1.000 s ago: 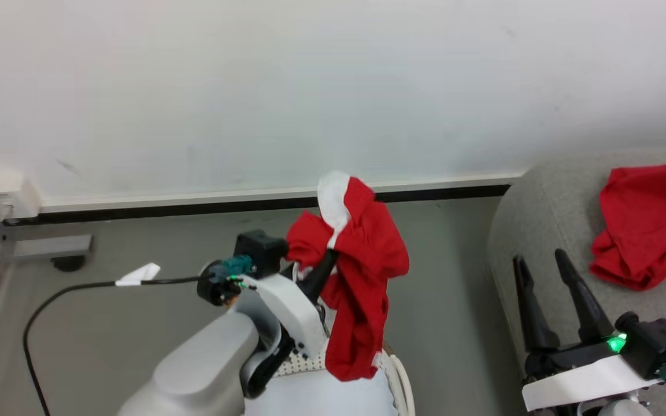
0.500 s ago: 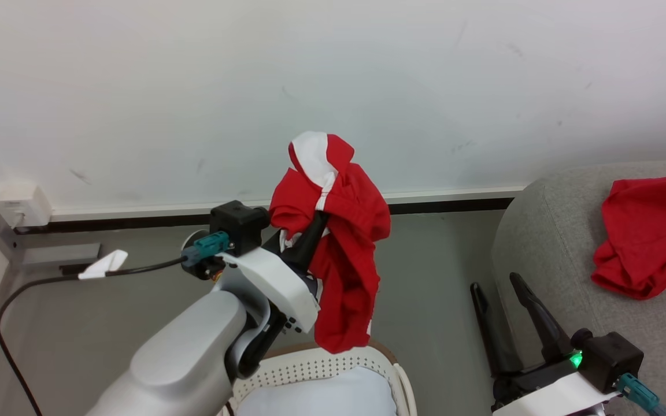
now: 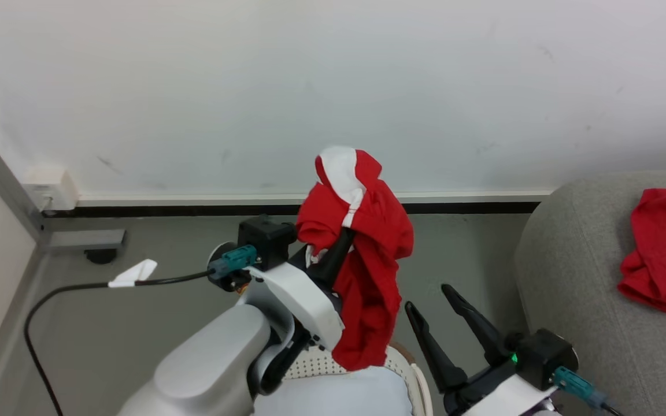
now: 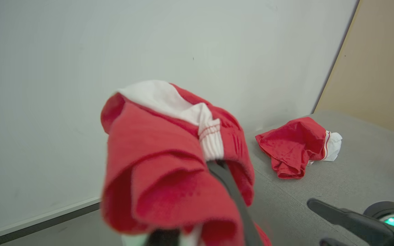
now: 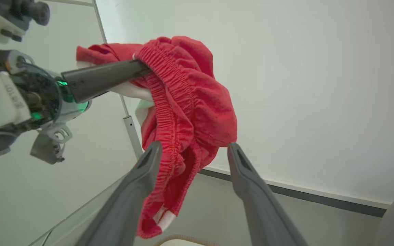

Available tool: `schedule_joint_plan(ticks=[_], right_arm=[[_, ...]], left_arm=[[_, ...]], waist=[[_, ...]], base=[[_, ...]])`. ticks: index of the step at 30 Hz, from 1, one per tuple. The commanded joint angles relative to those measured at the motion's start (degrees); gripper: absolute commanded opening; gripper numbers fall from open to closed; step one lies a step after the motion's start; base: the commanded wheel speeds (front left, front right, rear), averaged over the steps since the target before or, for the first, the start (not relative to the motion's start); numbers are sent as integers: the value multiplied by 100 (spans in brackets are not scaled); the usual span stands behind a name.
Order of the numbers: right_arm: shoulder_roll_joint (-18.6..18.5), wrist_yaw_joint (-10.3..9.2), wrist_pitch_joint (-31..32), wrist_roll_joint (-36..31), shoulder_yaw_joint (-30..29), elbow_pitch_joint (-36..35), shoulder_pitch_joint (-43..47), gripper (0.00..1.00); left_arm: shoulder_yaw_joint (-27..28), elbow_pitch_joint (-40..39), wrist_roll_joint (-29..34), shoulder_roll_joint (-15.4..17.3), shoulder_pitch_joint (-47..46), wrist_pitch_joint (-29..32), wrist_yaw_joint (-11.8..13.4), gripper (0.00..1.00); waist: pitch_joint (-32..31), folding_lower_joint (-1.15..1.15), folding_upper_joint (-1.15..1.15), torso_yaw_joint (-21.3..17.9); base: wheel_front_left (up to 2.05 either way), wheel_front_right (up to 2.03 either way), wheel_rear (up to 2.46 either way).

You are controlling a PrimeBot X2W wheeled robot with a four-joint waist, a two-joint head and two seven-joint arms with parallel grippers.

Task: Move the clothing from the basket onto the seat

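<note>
Left fingers [image 3: 336, 254] raised, clamped on clothing [image 3: 374, 277], right fingers [image 3: 472, 320] lower, spread apart

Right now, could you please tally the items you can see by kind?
Red garments: 2, one held aloft, one laid down
Basket: 1
Pale sheet: 1
Sofa: 1
Total: 5

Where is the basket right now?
Bottom centre of the head view, the basket sits below the red garment hanging from the left gripper; the right gripper is just to its right.
</note>
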Motion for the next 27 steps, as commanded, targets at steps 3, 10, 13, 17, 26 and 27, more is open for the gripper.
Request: schedule_joint_plan(ticks=[3, 10, 13, 17, 26, 27], right_arm=[[30, -13, 140, 38, 318, 364, -428, 100], [100, -13, 365, 28, 784, 1520, -1127, 100], [168, -13, 358, 78, 920, 2016, -1310, 100], [227, -13, 167, 181, 1029, 2472, -1495, 100], [329, -13, -36, 290, 977, 2972, -1714, 0], [339, -13, -42, 297, 980, 2974, -1712, 0]], left_arm=[[-97, 43, 9, -125, 120, 17, -70, 0], [-352, 125, 44, -460, 155, 33, -211, 0], [-452, 143, 39, -576, 165, 49, -265, 0], [-566, 145, 28, -675, 221, 66, -318, 0], [-665, 182, -11, -731, 270, 87, -327, 0], [-664, 182, -17, -726, 269, 84, -324, 0]], waist=[[5, 0, 0, 231], [-75, 0, 0, 716], [-120, 0, 0, 918], [-176, 0, 0, 1135], [-211, 0, 0, 1358], [-208, 0, 0, 1371]], base=[[0, 0, 0], [0, 0, 0], [0, 0, 0], [0, 0, 0], [0, 0, 0], [0, 0, 0]])
